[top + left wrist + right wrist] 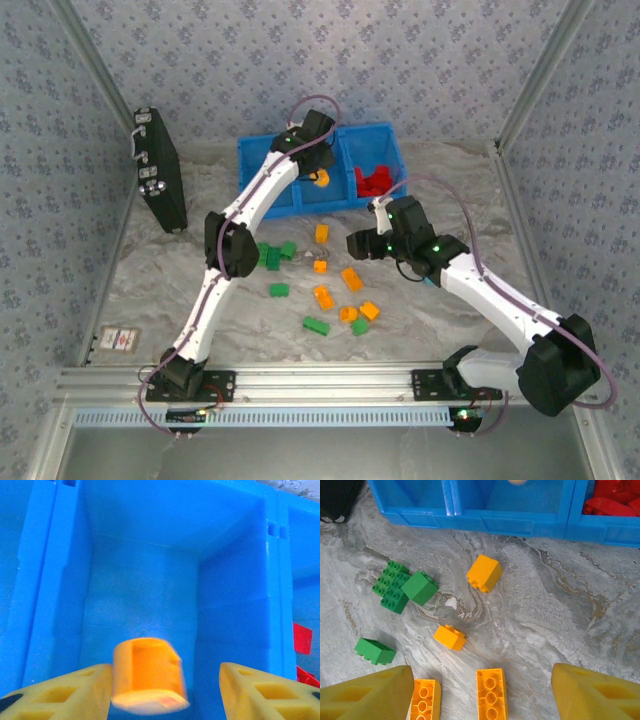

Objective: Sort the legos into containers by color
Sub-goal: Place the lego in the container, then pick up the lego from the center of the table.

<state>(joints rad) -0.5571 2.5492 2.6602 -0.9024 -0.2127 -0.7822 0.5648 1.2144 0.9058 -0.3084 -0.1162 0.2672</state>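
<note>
My left gripper [318,162] hangs open over the middle compartment of the blue bin [262,160]. A blurred orange brick [147,672] sits between its yellow fingers [60,695], with a wide gap to the right finger. That brick [322,180] shows orange in the middle compartment from above. Red bricks [375,180] lie in the right compartment. My right gripper [482,695] is open above the table, with a long orange brick [491,692] below its gap and another [424,700] by its left finger. Green bricks [395,587] lie to the left.
Several orange and green bricks [345,300] are scattered on the marbled table [150,290] in front of the bin. A black flat case [160,170] leans against the left wall. Metal frame posts stand at the corners.
</note>
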